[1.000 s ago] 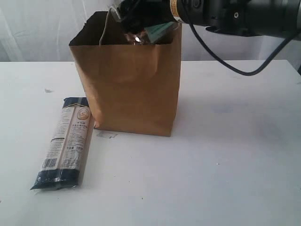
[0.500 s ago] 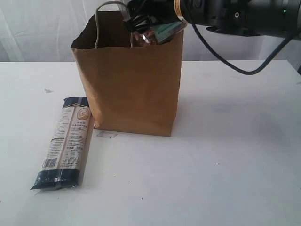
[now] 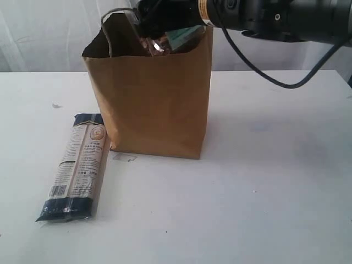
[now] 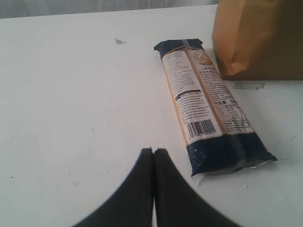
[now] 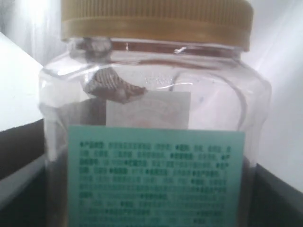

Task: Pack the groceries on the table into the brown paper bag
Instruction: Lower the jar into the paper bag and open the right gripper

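Right jaws grip the clear yellow-lidded jar (image 5: 156, 118) at the mouth of the brown paper bag (image 3: 154, 104); left jaws closed, empty; next, lower and release

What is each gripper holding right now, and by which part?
The right gripper holds the clear yellow-lidded jar by the sides of its body, below the lid, over the brown paper bag. The left gripper is shut and empty.

A pale, softly folded white curtain (image 3: 44, 33) forms the evenly lit backdrop.
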Motion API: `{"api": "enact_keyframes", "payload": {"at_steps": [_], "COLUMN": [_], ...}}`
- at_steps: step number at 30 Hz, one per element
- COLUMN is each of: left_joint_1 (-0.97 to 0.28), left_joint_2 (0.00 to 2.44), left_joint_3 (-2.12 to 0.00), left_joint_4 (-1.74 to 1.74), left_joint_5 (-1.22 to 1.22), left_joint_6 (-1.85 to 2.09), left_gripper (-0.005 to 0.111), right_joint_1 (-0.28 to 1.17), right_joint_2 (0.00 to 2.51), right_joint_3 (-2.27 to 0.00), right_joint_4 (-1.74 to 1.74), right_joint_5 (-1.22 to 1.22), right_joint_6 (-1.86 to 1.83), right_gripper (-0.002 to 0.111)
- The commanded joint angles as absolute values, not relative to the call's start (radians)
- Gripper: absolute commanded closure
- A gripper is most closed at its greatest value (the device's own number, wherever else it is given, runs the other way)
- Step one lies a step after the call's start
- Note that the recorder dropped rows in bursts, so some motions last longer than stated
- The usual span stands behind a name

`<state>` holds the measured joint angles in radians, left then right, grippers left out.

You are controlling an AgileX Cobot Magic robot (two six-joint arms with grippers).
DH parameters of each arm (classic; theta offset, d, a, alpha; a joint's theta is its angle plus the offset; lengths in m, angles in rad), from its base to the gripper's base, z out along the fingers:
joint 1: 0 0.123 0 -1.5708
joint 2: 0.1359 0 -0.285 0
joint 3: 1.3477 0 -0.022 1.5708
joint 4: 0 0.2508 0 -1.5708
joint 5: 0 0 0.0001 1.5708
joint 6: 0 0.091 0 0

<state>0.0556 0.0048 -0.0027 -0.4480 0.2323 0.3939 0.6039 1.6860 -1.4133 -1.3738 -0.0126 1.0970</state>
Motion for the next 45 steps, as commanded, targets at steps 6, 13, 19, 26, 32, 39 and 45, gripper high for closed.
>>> {"api": "enact_keyframes", "payload": {"at_steps": [6,13,19,26,32,39,45], "left_joint_1": [0.057,0.057,0.057,0.057,0.057,0.057,0.057], "left_joint_2": [0.0,0.0,0.0,0.0,0.0,0.0,0.0], "left_joint_3": [0.0,0.0,0.0,0.0,0.0,0.0,0.0], "left_joint_4": [-0.455,-0.455,-0.455,-0.455,-0.455,-0.455,-0.455], "left_joint_5": [0.233,0.233,0.233,0.233,0.233,0.233,0.233], "left_joint_6": [0.389,0.389,0.389,0.389,0.389,0.389,0.389], "left_gripper": [0.107,0.107,0.107,0.107,0.107,0.107,0.107], "right_joint_1": [0.599,0.599,0.599,0.599,0.599,0.599,0.599], "right_joint_2": [1.716,1.728,1.728,1.73,1.734,1.736,1.715], "right_joint_3": [-1.425,-1.425,-1.425,-1.425,-1.425,-1.425,-1.425], "right_joint_4": [-1.379,-1.379,-1.377,-1.354,-1.319,-1.316,-1.316], "right_joint_5": [0.116,0.088,0.09,0.09,0.121,0.132,0.126], "right_joint_6": [1.103,1.103,1.103,1.103,1.103,1.103,1.103], "right_gripper": [0.038,0.027,0.027,0.019,0.009,0.009,0.009]}}
